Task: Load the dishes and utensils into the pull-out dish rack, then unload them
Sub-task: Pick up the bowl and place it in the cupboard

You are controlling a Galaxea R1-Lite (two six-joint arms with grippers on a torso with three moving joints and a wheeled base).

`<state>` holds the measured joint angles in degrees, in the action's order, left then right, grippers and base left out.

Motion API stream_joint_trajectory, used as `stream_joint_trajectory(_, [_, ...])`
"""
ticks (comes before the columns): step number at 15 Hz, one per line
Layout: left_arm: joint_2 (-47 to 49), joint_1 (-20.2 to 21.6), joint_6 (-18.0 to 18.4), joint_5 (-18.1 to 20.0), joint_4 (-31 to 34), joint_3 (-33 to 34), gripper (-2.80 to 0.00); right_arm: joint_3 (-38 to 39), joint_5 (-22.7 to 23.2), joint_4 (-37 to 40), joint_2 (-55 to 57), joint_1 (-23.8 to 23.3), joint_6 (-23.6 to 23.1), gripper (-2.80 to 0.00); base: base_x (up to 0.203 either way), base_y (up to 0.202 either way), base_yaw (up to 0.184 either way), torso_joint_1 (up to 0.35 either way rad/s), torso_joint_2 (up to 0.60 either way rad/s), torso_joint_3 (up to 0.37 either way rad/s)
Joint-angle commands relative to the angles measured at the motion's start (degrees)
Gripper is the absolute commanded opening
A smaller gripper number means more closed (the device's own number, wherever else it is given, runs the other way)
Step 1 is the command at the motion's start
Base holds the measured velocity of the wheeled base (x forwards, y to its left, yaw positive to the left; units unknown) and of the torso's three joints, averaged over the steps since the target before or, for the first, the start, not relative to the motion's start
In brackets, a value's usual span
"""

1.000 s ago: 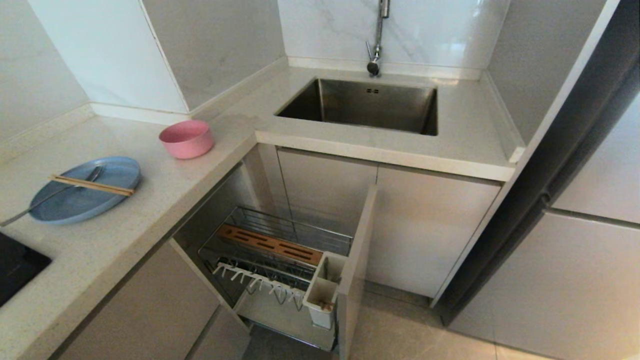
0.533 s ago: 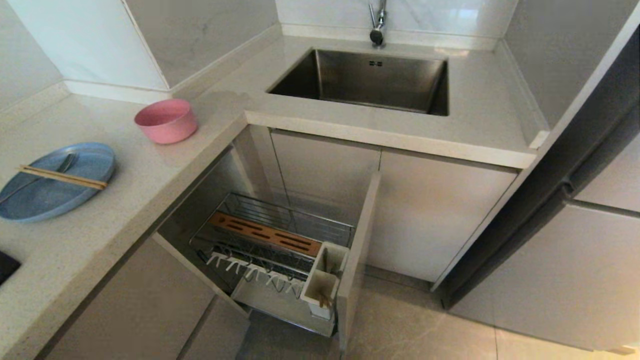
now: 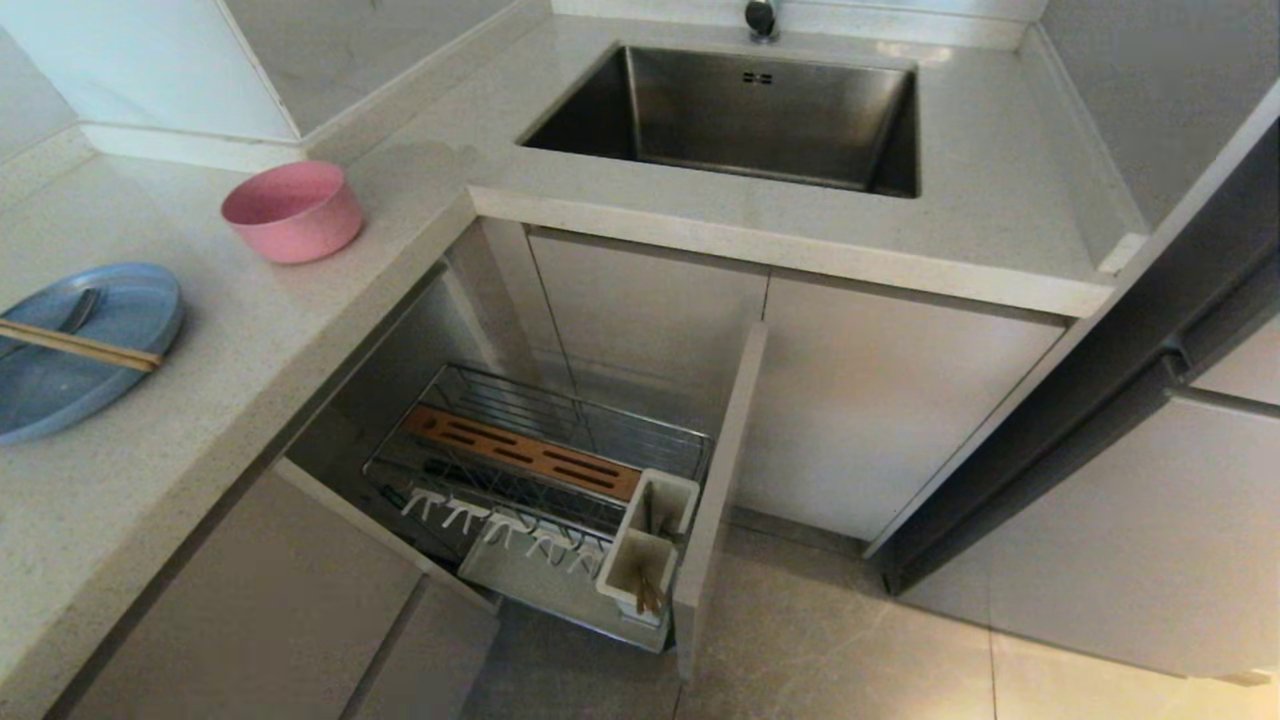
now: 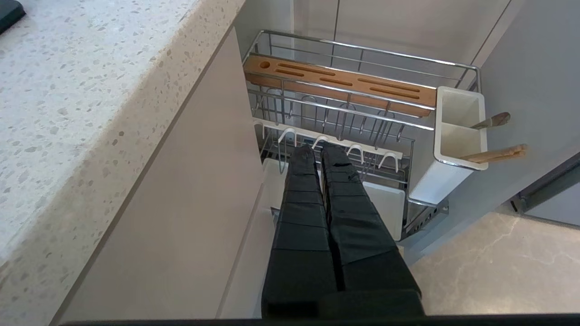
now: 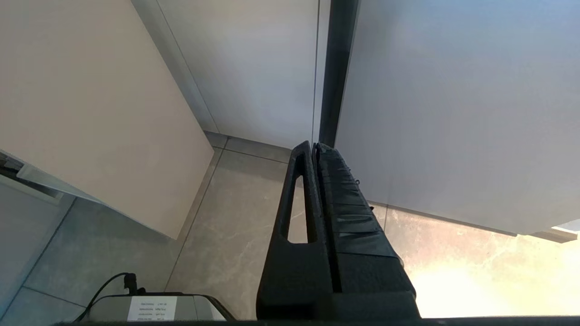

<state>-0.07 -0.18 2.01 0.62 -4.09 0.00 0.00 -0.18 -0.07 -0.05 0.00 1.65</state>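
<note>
Both tools, left tool (image 4: 317,151) and right tool (image 5: 313,149), hang pinched closed and empty, low beside the cabinets. On the desk (image 3: 300,330) at my left, chopsticks (image 3: 80,345) and spoon (image 3: 75,312) rest across the blue plate (image 3: 95,385), with the pink bowl (image 3: 292,210) farther back. Below, the dish rack (image 3: 545,470) stands pulled out, ready for loading.

The left gripper (image 4: 321,147) has two long matte-black fingers (image 4: 301,199), flat-faced and crossed by shallow ridges, widening toward a blocky black base. The right gripper (image 5: 314,146) is the same black; one finger (image 5: 297,199) has a long slot cut through it, the other is ribbed, with a small dark screw at its edge.
</note>
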Motion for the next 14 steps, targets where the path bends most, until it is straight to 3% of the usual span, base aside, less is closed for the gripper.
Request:
stream_joint_trajectory(1, [-0.01, -0.08, 0.07, -0.01, -0.04, 2.29, -2.8, 0.0, 0.01, -0.01, -0.04, 0.0, 0.02, -2.8, 0.0, 0.0, 0.0, 0.0, 0.0, 0.0])
stream_joint_trajectory(7, [-0.01, -0.03, 0.64, -0.08, -0.39, 1.49, -2.8, 0.0, 0.01, -0.01, -0.04, 0.0, 0.02, -2.8, 0.0, 0.0, 0.0, 0.0, 0.0, 0.0])
stream_joint_trajectory(9, [-0.01, -0.04, 0.37, 0.09, 0.36, -5.06, -2.8, 0.0, 0.01, -0.01, -0.04, 0.0, 0.02, -2.8, 0.0, 0.0, 0.0, 0.0, 0.0, 0.0])
stream_joint_trajectory(14, [4.92, -0.08, 0.41, 0.47, 5.91, -28.91, -2.8, 0.0, 0.01, -0.01, -0.04, 0.0, 0.02, -2.8, 0.0, 0.0, 0.0, 0.0, 0.0, 0.0])
